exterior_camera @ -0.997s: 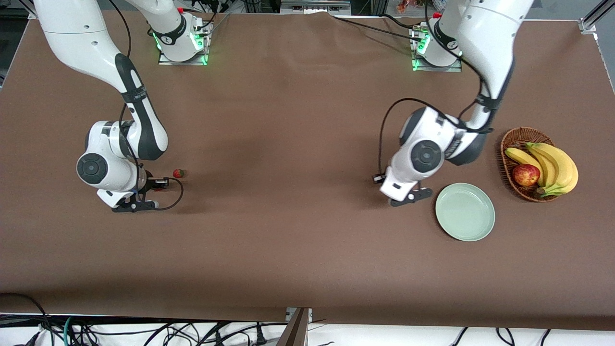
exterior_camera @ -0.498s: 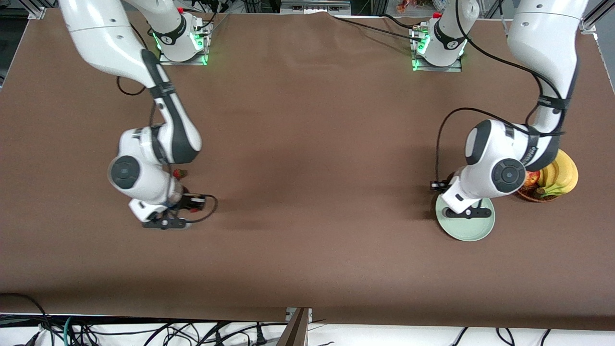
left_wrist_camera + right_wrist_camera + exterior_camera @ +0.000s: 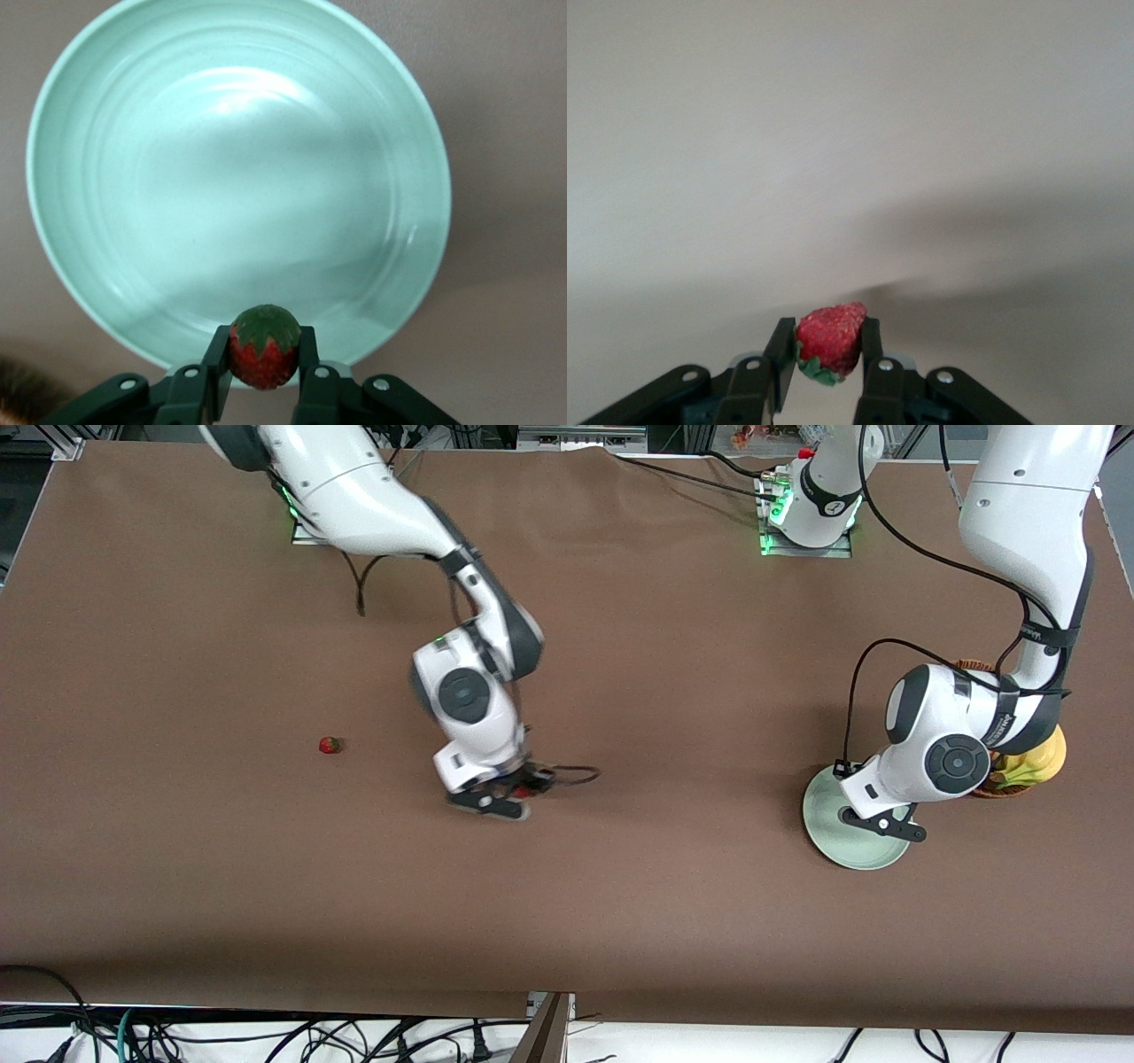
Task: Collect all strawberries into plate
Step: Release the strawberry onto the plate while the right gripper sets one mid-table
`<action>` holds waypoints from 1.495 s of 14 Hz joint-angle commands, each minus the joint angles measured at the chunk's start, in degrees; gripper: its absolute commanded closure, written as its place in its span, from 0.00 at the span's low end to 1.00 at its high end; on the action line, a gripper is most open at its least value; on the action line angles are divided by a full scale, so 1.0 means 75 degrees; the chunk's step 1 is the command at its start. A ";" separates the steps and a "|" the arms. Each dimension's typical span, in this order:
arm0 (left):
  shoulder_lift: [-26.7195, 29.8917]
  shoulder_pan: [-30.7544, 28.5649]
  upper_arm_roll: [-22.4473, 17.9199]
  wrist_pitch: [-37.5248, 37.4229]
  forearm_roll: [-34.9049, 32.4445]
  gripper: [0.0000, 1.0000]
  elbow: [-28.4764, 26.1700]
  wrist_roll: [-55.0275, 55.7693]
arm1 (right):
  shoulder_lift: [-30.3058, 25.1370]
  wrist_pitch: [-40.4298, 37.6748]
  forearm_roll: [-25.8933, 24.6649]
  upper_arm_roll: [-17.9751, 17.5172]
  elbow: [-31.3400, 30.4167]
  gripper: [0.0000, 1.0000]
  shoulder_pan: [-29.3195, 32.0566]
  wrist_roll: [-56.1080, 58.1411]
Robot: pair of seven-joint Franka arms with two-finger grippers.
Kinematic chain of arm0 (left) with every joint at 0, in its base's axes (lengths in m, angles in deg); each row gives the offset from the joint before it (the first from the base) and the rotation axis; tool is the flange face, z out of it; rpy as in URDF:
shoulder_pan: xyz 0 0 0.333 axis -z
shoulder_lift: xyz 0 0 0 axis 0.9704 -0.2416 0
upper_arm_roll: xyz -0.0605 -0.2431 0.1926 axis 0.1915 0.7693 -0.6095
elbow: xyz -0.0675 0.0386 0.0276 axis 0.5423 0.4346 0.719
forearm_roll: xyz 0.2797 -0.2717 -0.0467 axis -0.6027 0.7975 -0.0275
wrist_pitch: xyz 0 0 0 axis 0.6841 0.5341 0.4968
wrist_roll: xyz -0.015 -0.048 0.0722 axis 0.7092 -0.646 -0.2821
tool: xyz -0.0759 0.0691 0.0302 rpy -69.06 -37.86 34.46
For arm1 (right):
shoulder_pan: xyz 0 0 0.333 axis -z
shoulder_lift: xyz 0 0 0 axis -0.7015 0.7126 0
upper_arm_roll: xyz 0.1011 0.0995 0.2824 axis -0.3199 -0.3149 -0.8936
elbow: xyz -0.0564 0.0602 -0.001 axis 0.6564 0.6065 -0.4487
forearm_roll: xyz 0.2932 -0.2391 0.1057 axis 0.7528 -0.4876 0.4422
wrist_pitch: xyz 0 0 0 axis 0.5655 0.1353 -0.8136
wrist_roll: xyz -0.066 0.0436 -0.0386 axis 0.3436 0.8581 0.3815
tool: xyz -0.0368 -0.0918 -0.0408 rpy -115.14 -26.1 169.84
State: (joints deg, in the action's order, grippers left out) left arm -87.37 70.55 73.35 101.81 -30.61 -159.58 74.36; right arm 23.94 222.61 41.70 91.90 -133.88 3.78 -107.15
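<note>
Over the plate [image 3: 106, 292]: left gripper [image 3: 264, 365] pinching a strawberry [image 3: 264, 347] | over bare surface [image 3: 673, 921]: right gripper [image 3: 829, 354] pinching second strawberry [image 3: 830, 341] | third strawberry [image 3: 329, 745] on surface | plate empty | basket [image 3: 983, 788] holds bananas [image 3: 1038, 762]

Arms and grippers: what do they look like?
Both glossy white arms have black joint bands, round dark-grey wrist caps and loose black cables, on bases lit green. The left gripper and the right gripper each have slim matte-black fingers on black linkages with silver screws.
</note>
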 commanded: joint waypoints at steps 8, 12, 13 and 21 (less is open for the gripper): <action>0.0295 -0.0255 0.0163 0.0048 -0.0071 0.00 0.0015 -0.0583 | 0.1326 0.2278 0.0057 -0.0833 0.1024 0.07 -0.1196 -0.1003; 0.0577 -0.0266 0.0292 -0.0115 0.0477 0.00 0.0015 -0.0373 | 0.0906 0.1077 0.0021 -0.0460 0.1082 0.00 -0.1103 -0.0839; 0.0590 -0.0255 0.0315 -0.0162 0.0689 0.00 0.0015 -0.0233 | 0.0580 0.0607 0.0021 -0.0272 0.1153 0.00 -0.1045 -0.0700; 0.0613 0.0504 0.1593 -0.0233 0.1101 0.00 -0.0126 0.4380 | -0.0501 -0.2593 0.0103 -0.0130 0.1036 0.00 0.1460 0.3575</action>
State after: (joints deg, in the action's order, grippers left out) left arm -83.73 70.46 84.73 100.45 -22.14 -159.58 98.46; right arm 21.62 207.15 41.79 91.61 -124.40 11.12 -85.85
